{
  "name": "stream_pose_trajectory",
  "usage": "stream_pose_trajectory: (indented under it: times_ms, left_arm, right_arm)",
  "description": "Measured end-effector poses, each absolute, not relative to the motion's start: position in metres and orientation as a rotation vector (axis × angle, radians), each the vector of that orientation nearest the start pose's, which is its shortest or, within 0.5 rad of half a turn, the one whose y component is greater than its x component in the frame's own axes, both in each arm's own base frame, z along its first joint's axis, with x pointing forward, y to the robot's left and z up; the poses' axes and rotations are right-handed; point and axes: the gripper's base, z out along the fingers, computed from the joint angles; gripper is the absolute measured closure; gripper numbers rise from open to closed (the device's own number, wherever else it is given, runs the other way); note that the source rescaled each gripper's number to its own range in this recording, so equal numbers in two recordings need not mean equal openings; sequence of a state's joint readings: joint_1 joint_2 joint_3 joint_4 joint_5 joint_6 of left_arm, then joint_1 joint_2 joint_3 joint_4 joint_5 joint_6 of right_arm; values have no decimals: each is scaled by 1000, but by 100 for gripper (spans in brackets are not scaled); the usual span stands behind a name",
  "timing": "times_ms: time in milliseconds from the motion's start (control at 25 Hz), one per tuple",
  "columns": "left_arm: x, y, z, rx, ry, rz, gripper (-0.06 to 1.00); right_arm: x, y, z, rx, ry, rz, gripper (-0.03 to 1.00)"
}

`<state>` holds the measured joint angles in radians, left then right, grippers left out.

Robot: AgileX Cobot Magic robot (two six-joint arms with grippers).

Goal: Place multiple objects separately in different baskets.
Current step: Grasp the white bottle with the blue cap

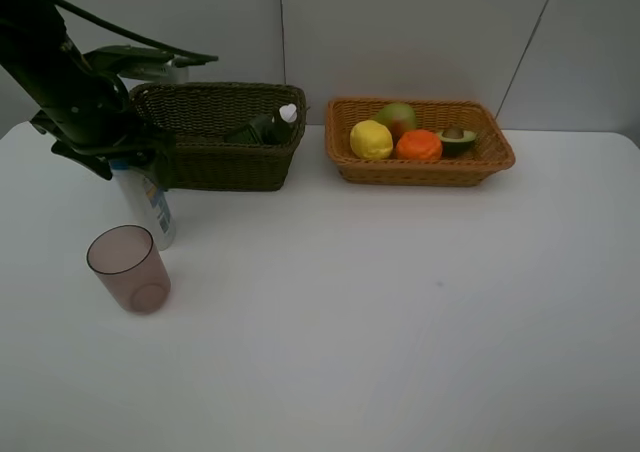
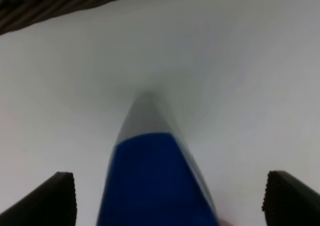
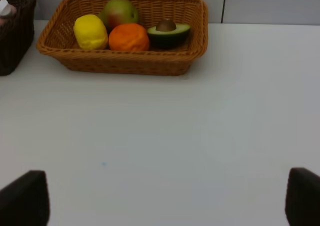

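Observation:
A white bottle [image 1: 150, 204] with a blue cap [image 2: 155, 181] stands on the table just in front of the dark basket's left end. My left gripper [image 2: 172, 186] hangs over it, open, its fingers wide of the cap on both sides. A pinkish cup [image 1: 130, 269] stands in front of the bottle. In the dark basket lie a dark green pump bottle [image 1: 255, 129] and something with a pale top [image 1: 288, 114]. The tan basket [image 1: 430, 169] holds a lemon [image 1: 371, 139], orange [image 1: 419, 145], mango [image 1: 396, 118] and avocado half [image 1: 457, 139]. My right gripper [image 3: 165, 201] is open over bare table.
The two baskets stand side by side at the back of the white table [image 1: 380, 312], near the grey wall. The left arm [image 1: 60, 82] reaches in from the far left corner and hides the bottle's top in the high view.

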<state>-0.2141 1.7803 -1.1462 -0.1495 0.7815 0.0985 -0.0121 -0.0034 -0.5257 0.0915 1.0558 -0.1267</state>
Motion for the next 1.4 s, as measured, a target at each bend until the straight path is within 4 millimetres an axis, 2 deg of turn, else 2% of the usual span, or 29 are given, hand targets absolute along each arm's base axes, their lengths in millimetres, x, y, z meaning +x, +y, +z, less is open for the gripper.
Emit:
stream_pose_trajectory:
  times_ms: [200, 680, 800, 920, 960, 1400]
  left_arm:
    - [340, -84, 180, 318, 2903, -188, -6]
    - [342, -85, 179, 298, 2894, -210, -4]
    - [342, -86, 179, 289, 2894, -220, 12]
    - [343, -86, 179, 279, 2888, -230, 46]
    - [343, -87, 180, 270, 2889, -240, 49]
    - [343, -88, 180, 266, 2890, -247, 48]
  right_arm:
    - [-8, 7, 285, -120, 2003, 20, -3]
    - [-8, 7, 285, -120, 2003, 20, -3]
    - [-8, 7, 285, -120, 2003, 20, -3]
    - [-8, 7, 285, -120, 2003, 20, -3]
    - [-8, 7, 285, -120, 2003, 20, -3]
    - [-8, 7, 285, -120, 2003, 20, -3]
